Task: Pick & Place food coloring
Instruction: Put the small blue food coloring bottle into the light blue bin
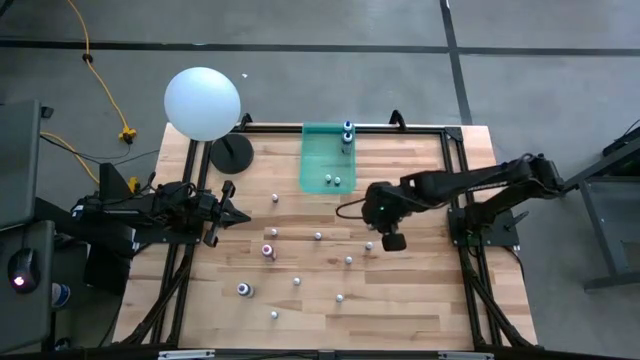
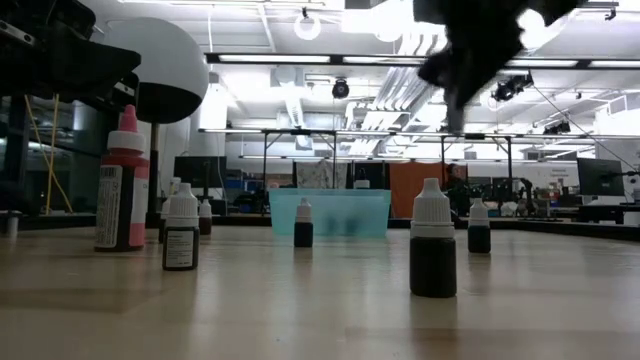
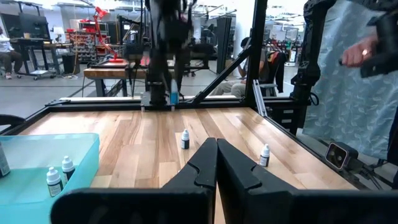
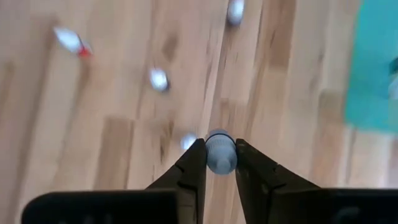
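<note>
Centre-right of the high view | your right gripper [image 4: 219,155] clamps a bottle [image 4: 220,151] by its cap | light, rigid, slippery: grip squarely | left gripper [image 3: 216,163] closed.

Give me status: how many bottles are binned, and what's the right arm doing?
Done: four bottles stand in the green bin, two at its far end and two at its near end. In hand: the right gripper has its fingers around a white-capped bottle above the table. Left: about a dozen bottles remain on the wood, including a pink one. The left gripper waits shut at the table's left.
</note>
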{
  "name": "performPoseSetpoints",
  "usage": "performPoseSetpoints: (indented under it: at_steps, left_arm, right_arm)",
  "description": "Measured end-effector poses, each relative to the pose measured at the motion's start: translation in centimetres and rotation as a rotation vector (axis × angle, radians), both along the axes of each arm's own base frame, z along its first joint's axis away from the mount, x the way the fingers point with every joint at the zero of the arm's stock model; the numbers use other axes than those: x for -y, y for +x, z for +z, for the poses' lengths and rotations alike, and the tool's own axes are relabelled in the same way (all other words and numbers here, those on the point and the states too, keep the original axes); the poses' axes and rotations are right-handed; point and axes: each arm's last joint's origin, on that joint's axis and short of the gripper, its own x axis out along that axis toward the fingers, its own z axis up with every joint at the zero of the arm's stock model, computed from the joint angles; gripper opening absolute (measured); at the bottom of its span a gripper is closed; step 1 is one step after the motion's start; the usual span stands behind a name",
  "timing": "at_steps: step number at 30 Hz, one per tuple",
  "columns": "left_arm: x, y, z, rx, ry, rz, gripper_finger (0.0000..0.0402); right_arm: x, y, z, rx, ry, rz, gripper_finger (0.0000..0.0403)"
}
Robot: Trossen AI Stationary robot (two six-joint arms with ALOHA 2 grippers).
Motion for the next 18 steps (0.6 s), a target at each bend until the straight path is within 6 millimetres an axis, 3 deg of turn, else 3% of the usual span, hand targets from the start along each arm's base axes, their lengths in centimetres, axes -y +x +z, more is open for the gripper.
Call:
performPoseSetpoints:
  at_steps: [7,18]
  left_arm:
    - [0.0,0.0,0.0,0.000,0.000,0.000,0.0001]
    - [0.0,0.0,0.0,0.000,0.000,0.000,0.0001]
  right_arm:
    - [1.3,1.1,5.0,0.149,0.026,-0.086,0.0061]
    - [4.6,4.3,7.2,0.178,0.018,-0.186,0.0062]
